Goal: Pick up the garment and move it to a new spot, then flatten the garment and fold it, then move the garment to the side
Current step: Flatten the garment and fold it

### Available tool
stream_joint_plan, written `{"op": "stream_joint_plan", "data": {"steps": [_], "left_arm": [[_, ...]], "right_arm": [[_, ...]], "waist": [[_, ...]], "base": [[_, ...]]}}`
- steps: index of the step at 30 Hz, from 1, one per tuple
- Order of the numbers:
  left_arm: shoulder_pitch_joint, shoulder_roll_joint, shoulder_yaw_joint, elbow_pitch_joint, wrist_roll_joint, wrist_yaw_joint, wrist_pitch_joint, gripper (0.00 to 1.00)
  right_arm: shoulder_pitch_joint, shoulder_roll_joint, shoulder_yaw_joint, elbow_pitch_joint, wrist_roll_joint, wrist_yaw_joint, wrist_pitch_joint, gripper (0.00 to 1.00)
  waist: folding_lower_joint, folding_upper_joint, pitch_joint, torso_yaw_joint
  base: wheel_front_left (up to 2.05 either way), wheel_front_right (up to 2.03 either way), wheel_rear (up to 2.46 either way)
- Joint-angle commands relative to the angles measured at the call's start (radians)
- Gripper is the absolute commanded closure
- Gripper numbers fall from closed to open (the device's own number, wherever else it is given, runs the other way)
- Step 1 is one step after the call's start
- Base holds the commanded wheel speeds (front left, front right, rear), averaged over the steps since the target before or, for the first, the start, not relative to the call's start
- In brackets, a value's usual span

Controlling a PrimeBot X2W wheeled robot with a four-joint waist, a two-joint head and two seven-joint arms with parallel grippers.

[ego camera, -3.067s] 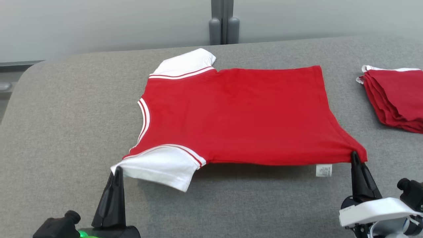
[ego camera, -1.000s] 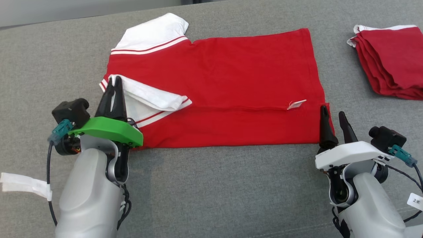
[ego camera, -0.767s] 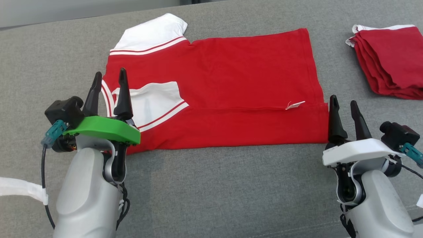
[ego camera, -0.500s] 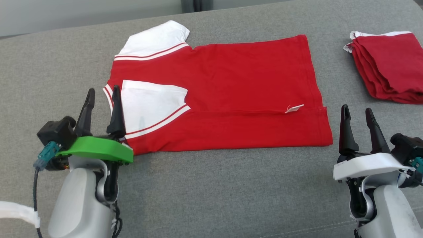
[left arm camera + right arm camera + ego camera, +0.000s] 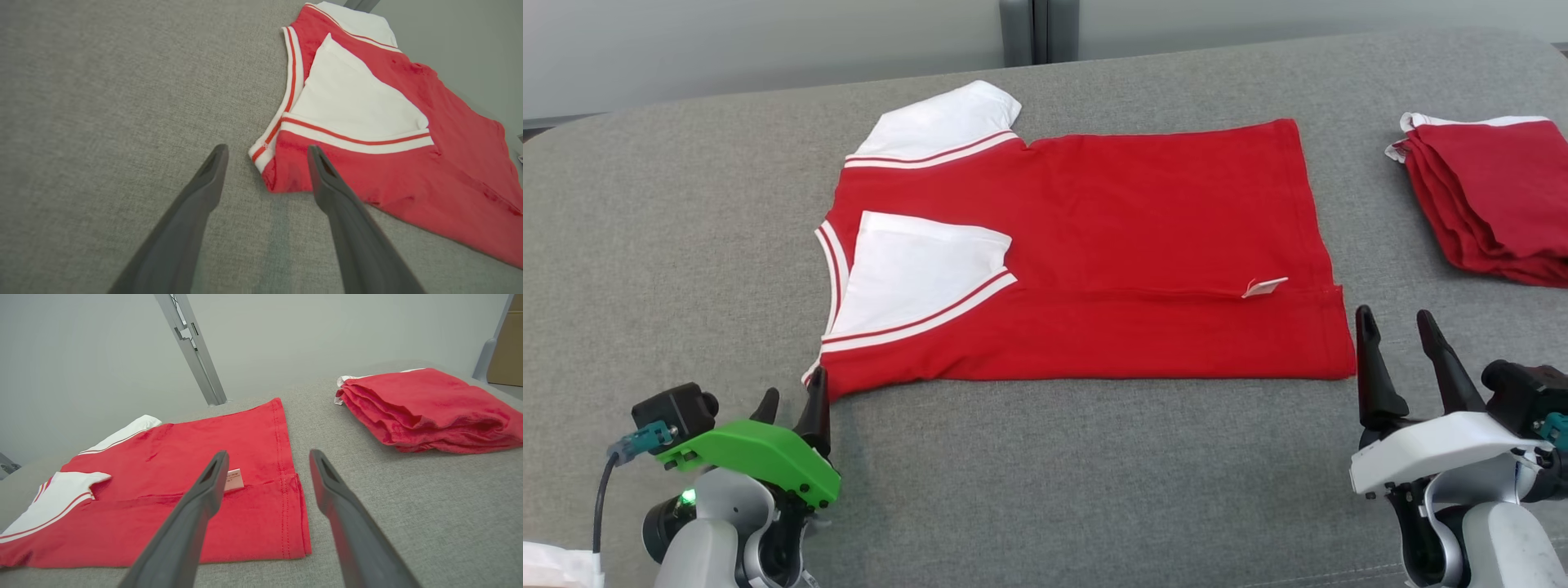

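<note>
At seven o'clock in the head view, nearest the robot, the left pincer sits low over the grey bench. Its two dark fingers are apart and hold nothing, and their tips stand just short of the garment's near-left corner by the striped collar trim. At four o'clock the right pincer is likewise spread and empty, just off the near-right hem corner. Each sits at one end of the near edge, which is probably where a long fold is worked from.

The garment lies flat in the middle of the bench, collar toward nine o'clock and hem toward three. Its near strip is turned up over the body, so the near sleeve rests white on the red chest and the care label faces up. This looks like the first lengthwise fold done.

Farther off, at eleven o'clock, the far sleeve lies spread on the bench, so a matching fold from the far edge seems due. At two o'clock, well apart, a stack of folded red garments likely marks the side where this one will go.
</note>
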Motion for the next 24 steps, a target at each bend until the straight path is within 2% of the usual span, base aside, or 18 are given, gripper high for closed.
{"op": "stream_joint_plan", "data": {"steps": [1, 8, 9, 12, 14, 24], "left_arm": [[0.003, -0.004, 0.003, 0.002, -0.006, 0.006, 0.004, 0.00], [-0.040, -0.021, 0.002, 0.060, -0.053, 0.025, 0.036, 0.00], [-0.044, -0.022, 0.003, 0.066, -0.055, 0.025, 0.032, 0.13], [-0.058, -0.027, 0.008, 0.081, -0.067, 0.017, 0.007, 0.73], [-0.065, -0.027, 0.004, 0.084, -0.067, 0.007, -0.007, 1.00], [-0.074, -0.022, -0.018, 0.045, -0.055, -0.011, -0.037, 1.00]], "right_arm": [[0.006, -0.002, 0.002, -0.004, 0.003, 0.000, 0.005, 0.00], [-0.016, -0.002, -0.001, 0.029, -0.016, 0.000, 0.025, 0.00], [-0.020, -0.002, 0.000, 0.036, -0.013, 0.000, 0.027, 0.00], [-0.029, -0.002, 0.004, 0.068, -0.005, 0.000, 0.041, 0.00], [-0.035, -0.002, 0.007, 0.099, 0.000, 0.000, 0.063, 0.00], [-0.158, -0.002, 0.002, 0.329, 0.041, 0.000, 0.136, 0.00]], "waist": [[0.0000, 0.0000, 0.008, -0.008], [0.0000, 0.0000, 0.032, -0.034], [0.0000, 0.0000, 0.034, -0.037], [0.0000, 0.0000, 0.038, -0.043], [0.0000, 0.0000, 0.040, -0.045], [0.0000, 0.0000, 0.046, -0.018]], "base": [[0.00, 0.00, 0.00], [0.00, 0.00, 0.00], [0.00, 0.00, 0.00], [0.00, 0.00, 0.00], [0.00, 0.00, 0.00], [0.00, 0.00, 0.00]]}}
